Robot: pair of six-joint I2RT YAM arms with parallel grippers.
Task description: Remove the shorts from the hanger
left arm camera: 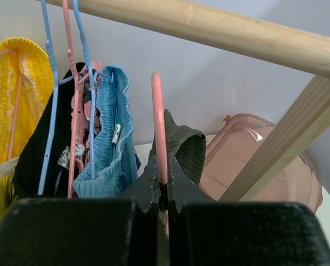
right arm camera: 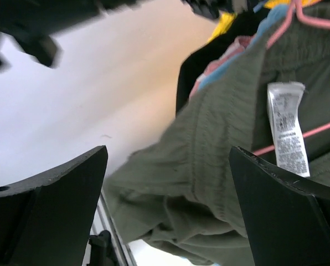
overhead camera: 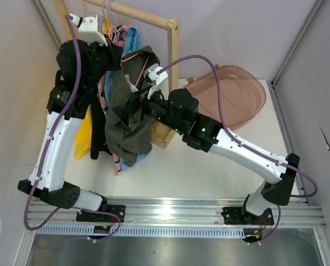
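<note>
The olive green shorts [overhead camera: 126, 116] hang on a pink hanger [left arm camera: 159, 138] below the wooden rail [left arm camera: 220, 30]. My left gripper [left arm camera: 163, 191] is shut on the pink hanger's neck, just under the rail; it also shows in the top view [overhead camera: 112, 52]. My right gripper [overhead camera: 130, 106] is open and faces the shorts at their waist. In the right wrist view the shorts [right arm camera: 220, 166] fill the space between the spread fingers [right arm camera: 49, 205], with a white care label [right arm camera: 287, 124] and the pink hanger wire [right arm camera: 298, 138] showing. The fingers do not touch the cloth.
Other clothes hang on the rail: a light blue garment [left arm camera: 112, 138], a black one [left arm camera: 40, 149], a yellow one [left arm camera: 13, 94]. A pink translucent tub [overhead camera: 237, 94] lies at the back right. The rack's wooden post [overhead camera: 173, 66] stands beside the shorts.
</note>
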